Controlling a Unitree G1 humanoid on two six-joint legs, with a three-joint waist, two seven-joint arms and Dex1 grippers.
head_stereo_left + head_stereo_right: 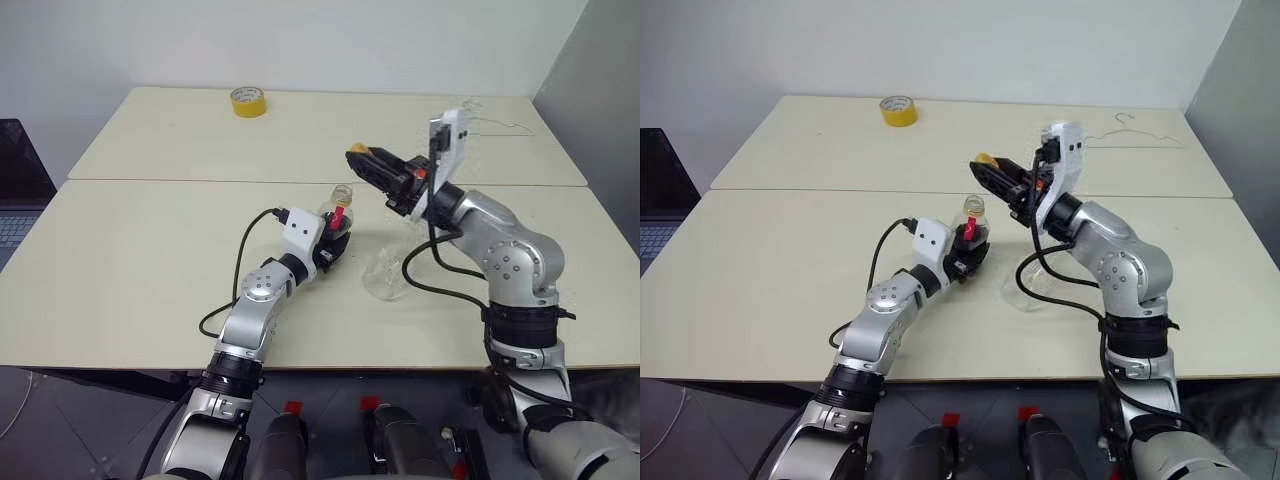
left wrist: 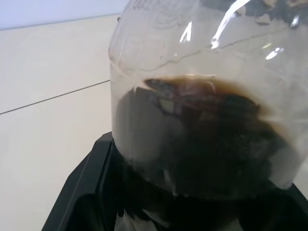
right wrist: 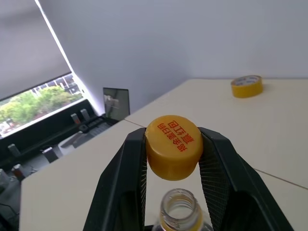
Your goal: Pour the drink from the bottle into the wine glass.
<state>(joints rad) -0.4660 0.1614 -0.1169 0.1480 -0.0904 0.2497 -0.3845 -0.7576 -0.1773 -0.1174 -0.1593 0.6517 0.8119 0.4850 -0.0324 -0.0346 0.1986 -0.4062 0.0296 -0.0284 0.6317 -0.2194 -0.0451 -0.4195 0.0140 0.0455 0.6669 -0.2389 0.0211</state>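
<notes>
- The left gripper [image 1: 968, 245] is clamped on the lower body of the bottle [image 1: 973, 222], holding it upright just above the tabletop [image 1: 790, 260], near the seam between the two boards.
- The bottle's neck is open. In the right wrist view the bare threaded mouth sits directly below the yellow cap [image 3: 173, 146].
- The right gripper [image 1: 992, 172] is closed on that cap, pinching it between its two black fingers [image 3: 126, 178], up and a little beyond the bottle's mouth.
- The drink [image 2: 202, 134], dark brown, fills roughly the lower half of the bottle as seen in the left wrist view.
- The wine glass [image 1: 1025, 285] stands on the tabletop just beside the bottle, between the two arms. Its clear bowl is faint against the pale surface, so its exact rim position is hard to read.
- A yellow tape roll [image 1: 899, 110] lies well apart at the far edge and plays no part.
- Step in hand, as judged: uncapping looks done, and the cap needs parking before pouring.
- To do it well, the right arm should carry the cap away from the glass, so that nothing hangs over the bowl.
- The left arm should then bring the mouth over the glass rim and tilt slowly, since a squat bottle may gulp and splash.
- The grip on the soft plastic body should stay steady, because squeezing could spurt liquid.
</notes>
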